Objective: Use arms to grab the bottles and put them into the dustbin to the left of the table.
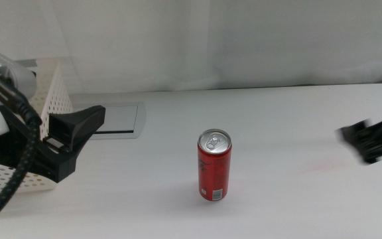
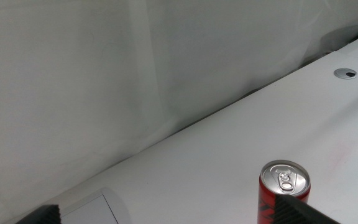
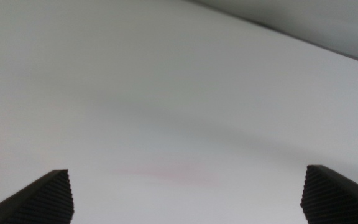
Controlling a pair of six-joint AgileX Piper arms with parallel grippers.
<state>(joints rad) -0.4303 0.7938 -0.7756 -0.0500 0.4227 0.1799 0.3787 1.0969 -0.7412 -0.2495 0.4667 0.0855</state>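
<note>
So the only drink left standing was one slim red can (image 1: pixel 214 165), upright near the middle of the table (image 1: pixel 290 126), pull-tab top facing up. I counted one can, zero bottles in sight, one white perforated dustbin (image 1: pixel 48 93) off at about 9 o'clock from the can, and one flat grey panel (image 1: pixel 119 119) between them, roughly at the can's 10 o'clock.

My left gripper (image 1: pixel 78 143) was hanging in front of the dustbin, well apart from the can, with both jaws spread wide and nothing between them. My right gripper (image 1: pixel 370 141) was out at the can's 3 o'clock near the table edge, blurry in the middle view, but the wrist camera showed its jaws far apart over bare tabletop, also holding nothing.

How I figured the can would handle: thin aluminium, smooth and a bit slippery, rigid enough if it was still sealed (the tab looked unopened, though I couldn't be sure), so probably with some weight to it. Tall and narrow means easy to tip with a clumsy bump. I'd have gone for the mid-body, jaws on opposite sides of the cylinder, moderate squeeze so the wall wouldn't dent. The left gripper looked like the natural pick, being nearest the dustbin.
</note>
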